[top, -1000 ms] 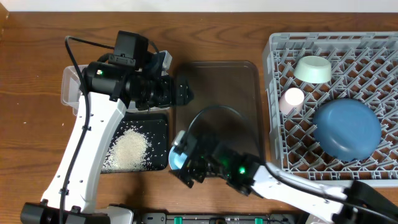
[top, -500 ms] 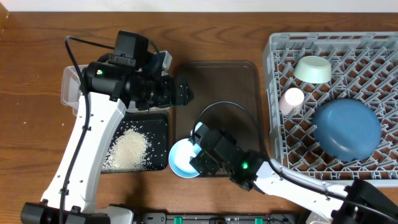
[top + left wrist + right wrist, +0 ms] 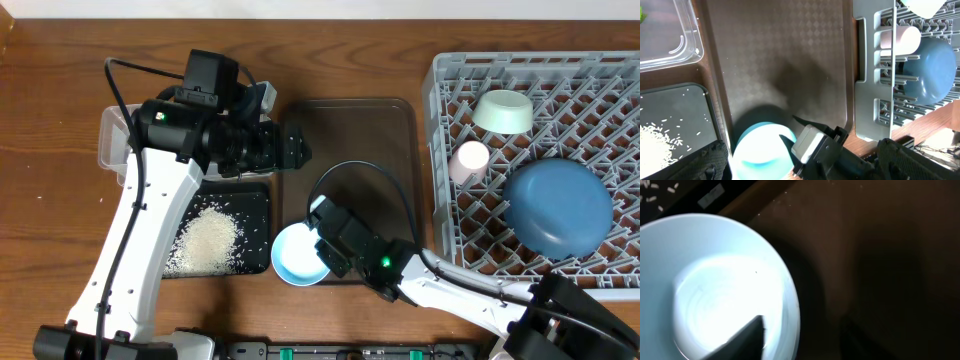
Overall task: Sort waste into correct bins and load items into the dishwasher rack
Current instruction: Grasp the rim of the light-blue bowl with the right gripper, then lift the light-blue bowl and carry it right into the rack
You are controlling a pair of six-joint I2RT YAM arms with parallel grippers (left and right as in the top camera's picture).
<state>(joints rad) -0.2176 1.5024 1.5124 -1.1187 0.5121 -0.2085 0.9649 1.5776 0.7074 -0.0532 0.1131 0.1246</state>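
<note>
The dishwasher rack (image 3: 436, 120) at 3 o'clock of the surface (image 3: 60, 60) holds what it held a second ago: the dark-blue bowl (image 3: 557, 207), the pale green bowl (image 3: 503, 110) and the pink cup (image 3: 468, 160), none shifted; the brown tray (image 3: 350, 140) in the middle lies bare as before; the black tray (image 3: 255, 200) at its 8 o'clock carries the rice grains (image 3: 205, 240); the clear tub (image 3: 110, 150) sits at that tray's 12 o'clock, half under my left arm.

What has changed is the small white bowl (image 3: 295, 256): a second ago I held it tipped on edge at the black tray's lip; now it faces up, a little further toward 3 o'clock, over the brown tray's 7 o'clock corner; it rests there. My right wrist view shows its inside free of grains, so I judge the emptying done and this bowl the last item owed to the rack. My right gripper (image 3: 322, 248) straddles the rim at the bowl's 3 o'clock side, one finger inside and one outside, open around it; my left gripper (image 3: 296, 147) has not moved and hangs over the brown tray's 10 o'clock edge, spread wide and carrying nothing.

For room: the rack's wall stands at the brown tray's 3 o'clock, and I judge the bowl must rise over it; free pegs show at the rack's 7 o'clock corner, below the cup and beside the dark-blue bowl; my own cable (image 3: 352, 166) loops over the tray along that path and could snag.
</note>
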